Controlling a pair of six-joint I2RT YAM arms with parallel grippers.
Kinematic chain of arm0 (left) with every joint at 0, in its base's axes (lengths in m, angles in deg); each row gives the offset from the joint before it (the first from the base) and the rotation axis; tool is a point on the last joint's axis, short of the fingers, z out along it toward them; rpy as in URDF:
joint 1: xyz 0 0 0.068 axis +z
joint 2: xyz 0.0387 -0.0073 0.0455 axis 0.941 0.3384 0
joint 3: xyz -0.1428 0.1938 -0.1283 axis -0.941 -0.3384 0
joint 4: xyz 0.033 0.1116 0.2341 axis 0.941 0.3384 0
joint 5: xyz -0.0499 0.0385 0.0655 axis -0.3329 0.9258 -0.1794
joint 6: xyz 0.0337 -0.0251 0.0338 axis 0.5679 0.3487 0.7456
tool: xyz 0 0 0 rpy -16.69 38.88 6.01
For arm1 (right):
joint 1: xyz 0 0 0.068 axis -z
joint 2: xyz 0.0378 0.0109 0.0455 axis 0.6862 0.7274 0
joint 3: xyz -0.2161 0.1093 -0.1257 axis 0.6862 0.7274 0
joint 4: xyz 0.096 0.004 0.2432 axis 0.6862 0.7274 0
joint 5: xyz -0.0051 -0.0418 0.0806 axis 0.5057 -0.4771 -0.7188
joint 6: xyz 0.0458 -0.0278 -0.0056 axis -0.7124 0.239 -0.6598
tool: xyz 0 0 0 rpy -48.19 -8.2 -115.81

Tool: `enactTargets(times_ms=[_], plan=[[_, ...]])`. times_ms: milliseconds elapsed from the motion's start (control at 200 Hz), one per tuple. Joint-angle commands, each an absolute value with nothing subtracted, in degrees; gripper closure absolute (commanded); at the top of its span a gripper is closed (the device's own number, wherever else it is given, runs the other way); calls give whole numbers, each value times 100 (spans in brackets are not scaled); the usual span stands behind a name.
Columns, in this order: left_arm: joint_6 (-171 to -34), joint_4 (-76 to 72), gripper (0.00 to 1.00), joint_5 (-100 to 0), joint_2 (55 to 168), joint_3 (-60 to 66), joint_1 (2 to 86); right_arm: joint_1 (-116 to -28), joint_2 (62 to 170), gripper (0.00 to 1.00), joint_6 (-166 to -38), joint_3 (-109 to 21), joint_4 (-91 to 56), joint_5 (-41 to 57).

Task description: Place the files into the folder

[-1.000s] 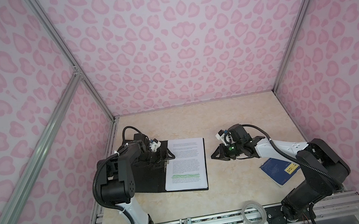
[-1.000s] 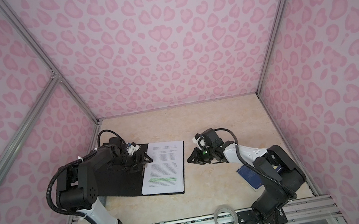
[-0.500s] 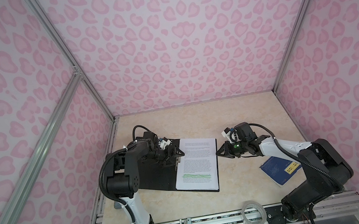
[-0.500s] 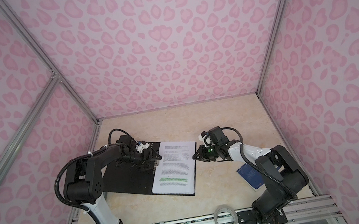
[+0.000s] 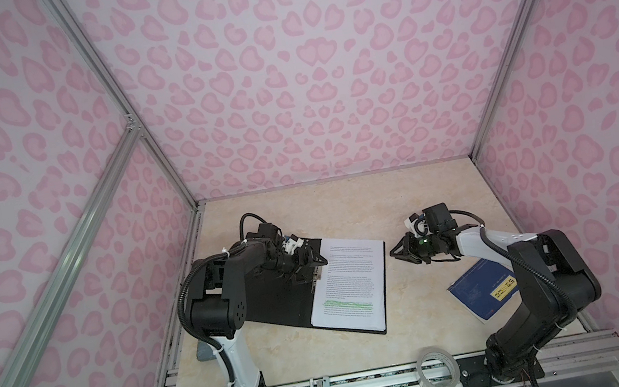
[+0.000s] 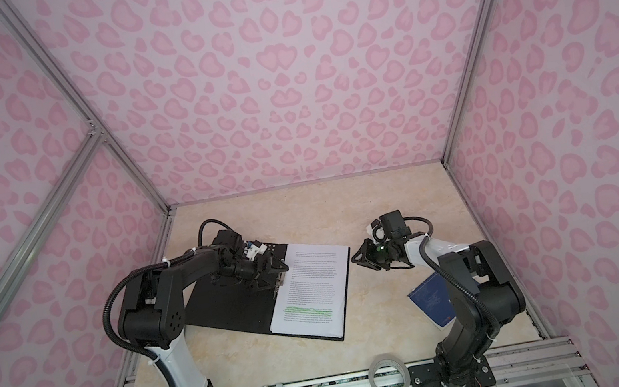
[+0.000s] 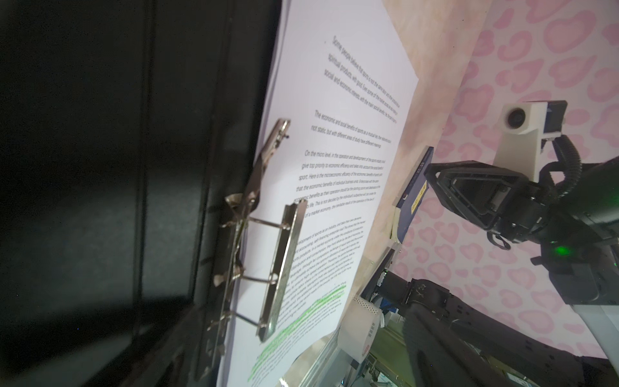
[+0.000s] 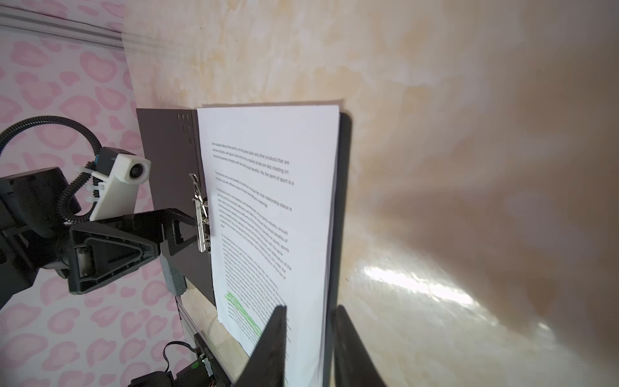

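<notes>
The folder (image 5: 275,305) (image 6: 233,307) lies open on the left of the table, black inside up. The files (image 5: 351,280) (image 6: 314,286) (image 7: 335,201) (image 8: 274,201) lie stacked on its right half, a green highlighted line near the front. My left gripper (image 5: 312,263) (image 6: 275,267) (image 8: 181,231) hovers low at the metal spine clip (image 7: 268,251) (image 8: 201,217), jaws spread wide, empty. My right gripper (image 5: 394,250) (image 6: 355,256) (image 8: 308,311) sits just right of the folder's far right edge. Its jaws are slightly parted with nothing between them.
A dark blue booklet (image 5: 483,289) (image 6: 429,297) with a yellow label lies at the right, partly under the right arm. A roll of clear tape (image 5: 436,368) (image 6: 388,371) rests on the front rail. Pink patterned walls close in the table on three sides.
The open folder with the files has slid to the right, and both grippers have moved right with it. The right gripper's jaws have parted a little.
</notes>
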State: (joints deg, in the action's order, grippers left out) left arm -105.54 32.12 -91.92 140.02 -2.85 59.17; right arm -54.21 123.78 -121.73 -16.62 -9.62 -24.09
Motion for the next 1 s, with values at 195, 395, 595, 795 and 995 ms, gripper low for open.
enactTargets(times_ms=[195,395,595,795,995], plan=[[-10501,3387,2,-9073,14030,-129,5900,-5186,13118,71,-12092,-2048,-909,-2602],[-10442,3512,2,-8994,14035,-54,5919,-5161,13574,70,-12032,-2394,-793,-2703],[-10336,3589,2,-8877,13896,-27,6038,-5116,13965,69,-12020,-2690,-739,-2787],[-10270,3741,2,-8918,13932,69,6194,-5110,14365,68,-12067,-3080,-686,-2969],[-10206,3815,2,-9062,14066,79,6243,-5107,14673,68,-12142,-3402,-690,-3159]])
